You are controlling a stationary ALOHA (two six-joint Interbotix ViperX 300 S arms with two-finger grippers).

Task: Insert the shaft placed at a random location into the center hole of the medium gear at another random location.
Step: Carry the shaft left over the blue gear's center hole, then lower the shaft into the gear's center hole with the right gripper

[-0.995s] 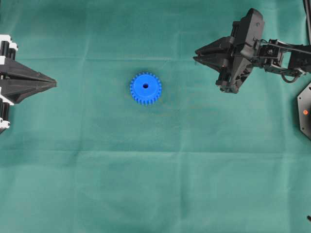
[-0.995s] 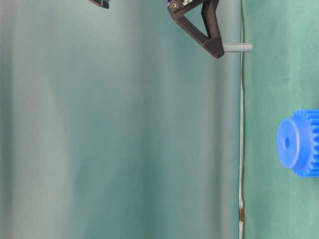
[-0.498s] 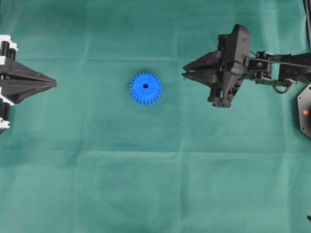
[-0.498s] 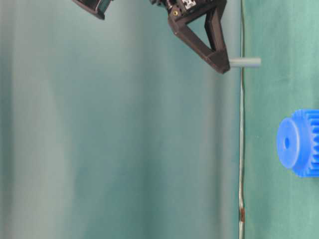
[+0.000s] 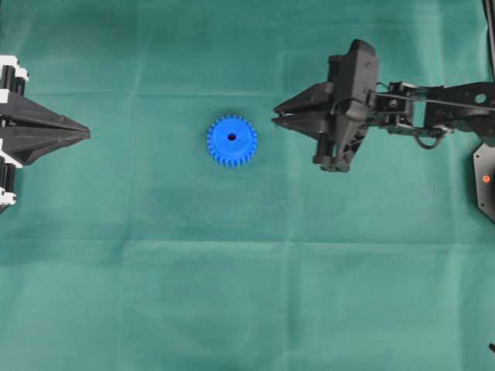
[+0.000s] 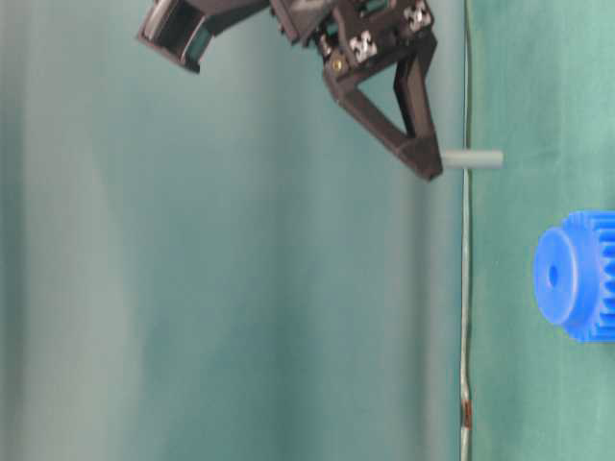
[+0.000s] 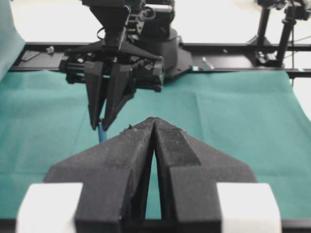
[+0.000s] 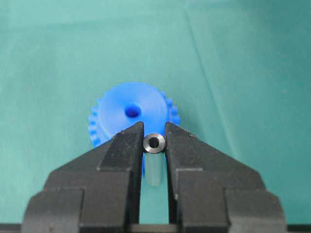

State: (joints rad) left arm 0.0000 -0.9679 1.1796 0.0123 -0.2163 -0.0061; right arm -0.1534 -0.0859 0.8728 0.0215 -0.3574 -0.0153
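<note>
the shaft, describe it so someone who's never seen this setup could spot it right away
Find the green cloth and the right pincer hovering to the right of the blue gear. The shaft is the thin grey metal pin clamped at that pincer's tips, pointing down at the cloth; it is the only silvery thing here.

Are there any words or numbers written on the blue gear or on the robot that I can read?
None can be read.
Medium gear: plain blue, no writing on it.
Right gripper: small black-and-white patches near its top in the table-level view, too small and blurred to read.
Left gripper: plain black jaws with white blocks, no text.
</note>
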